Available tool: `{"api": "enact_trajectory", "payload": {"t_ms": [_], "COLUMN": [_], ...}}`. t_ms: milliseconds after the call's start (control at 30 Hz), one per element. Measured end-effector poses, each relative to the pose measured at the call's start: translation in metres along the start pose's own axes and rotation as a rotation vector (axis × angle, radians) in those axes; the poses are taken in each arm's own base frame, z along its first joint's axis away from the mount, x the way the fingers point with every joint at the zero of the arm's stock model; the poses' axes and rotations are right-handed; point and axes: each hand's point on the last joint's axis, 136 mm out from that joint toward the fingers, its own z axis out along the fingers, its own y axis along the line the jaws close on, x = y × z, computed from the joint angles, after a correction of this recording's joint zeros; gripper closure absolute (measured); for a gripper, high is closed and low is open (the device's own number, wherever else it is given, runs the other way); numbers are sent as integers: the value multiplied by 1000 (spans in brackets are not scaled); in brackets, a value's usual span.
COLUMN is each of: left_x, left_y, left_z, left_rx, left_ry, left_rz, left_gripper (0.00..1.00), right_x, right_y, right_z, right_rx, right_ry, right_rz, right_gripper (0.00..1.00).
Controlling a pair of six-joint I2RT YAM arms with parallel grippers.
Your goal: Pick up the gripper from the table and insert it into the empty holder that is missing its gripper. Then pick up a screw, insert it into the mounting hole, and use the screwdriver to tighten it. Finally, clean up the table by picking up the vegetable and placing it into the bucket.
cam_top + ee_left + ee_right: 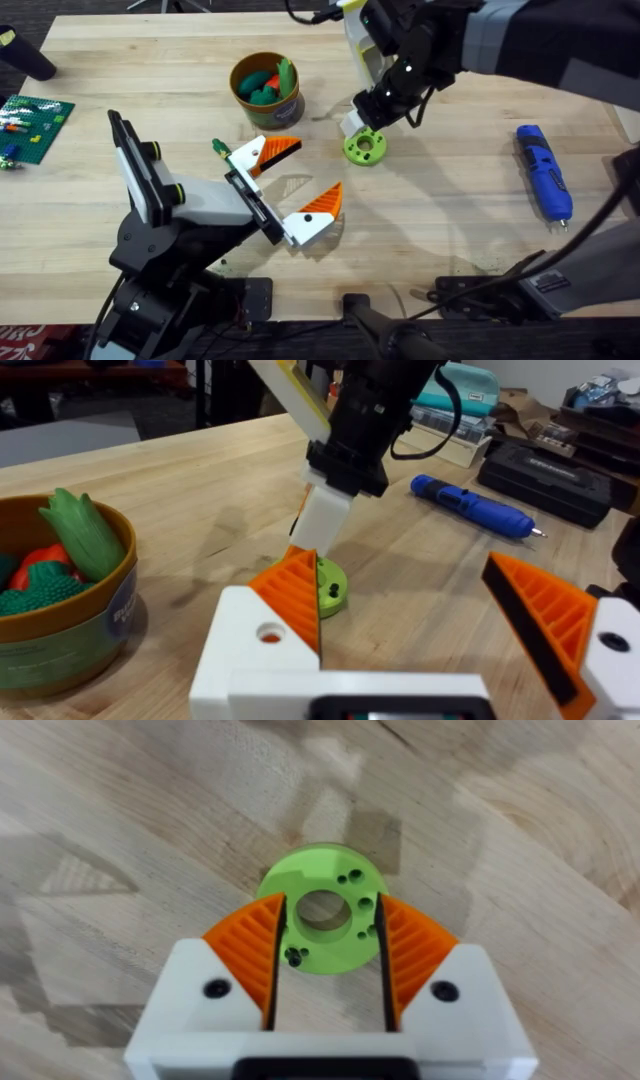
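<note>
The lime-green ring-shaped gripper (365,147) lies flat on the table (450,220). My right gripper (332,950) points down right over the ring (322,920), with a narrow gap between its orange pads, which overlap the ring's two sides. I cannot tell if they touch. My left gripper (300,178) stands wide open and empty just left of the ring (332,592). The blue screwdriver (543,170) lies at the right. Toy vegetables (268,82) fill the bucket (290,104). The holder and screw are out of view.
A green building plate (30,125) with small pieces sits at the left edge. A tiny green piece (218,148) lies by my left gripper's far finger. A black case lies at the table's right edge beyond the screwdriver (470,505).
</note>
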Motion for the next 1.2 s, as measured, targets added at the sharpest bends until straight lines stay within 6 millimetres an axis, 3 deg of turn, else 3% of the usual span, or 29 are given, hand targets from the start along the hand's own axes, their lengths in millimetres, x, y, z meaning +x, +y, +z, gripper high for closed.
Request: {"api": "enact_trajectory", "payload": {"t_ms": [167, 200, 267, 600, 733, 833, 933, 1200], "left_x": [0, 0, 0, 0, 0, 0, 0, 0], "left_y": [0, 0, 0, 0, 0, 0, 0, 0], "left_z": [0, 0, 0, 0, 0, 0, 0, 0], "left_rx": [0, 0, 0, 0, 0, 0, 0, 0], "left_ry": [0, 0, 0, 0, 0, 0, 0, 0], "left_rz": [-1, -1, -1, -1, -1, -1, -1, -1], "left_gripper": [21, 21, 21, 21, 21, 21, 21, 21], "right_x": [11, 21, 21, 24, 25, 36, 45, 42], "right_y": [3, 6, 7, -7, -11, -15, -16, 4], "right_z": [2, -2, -10, -103, -126, -121, -103, -63], "right_rx": [-14, -40, -48, 65, 98, 115, 119, 60], "right_ry": [46, 83, 74, -120, -207, -221, -225, -253], "right_rz": [0, 9, 10, 2, 26, 70, 105, 90], "right_gripper": [494, 494, 494, 494, 494, 494, 494, 494]}}
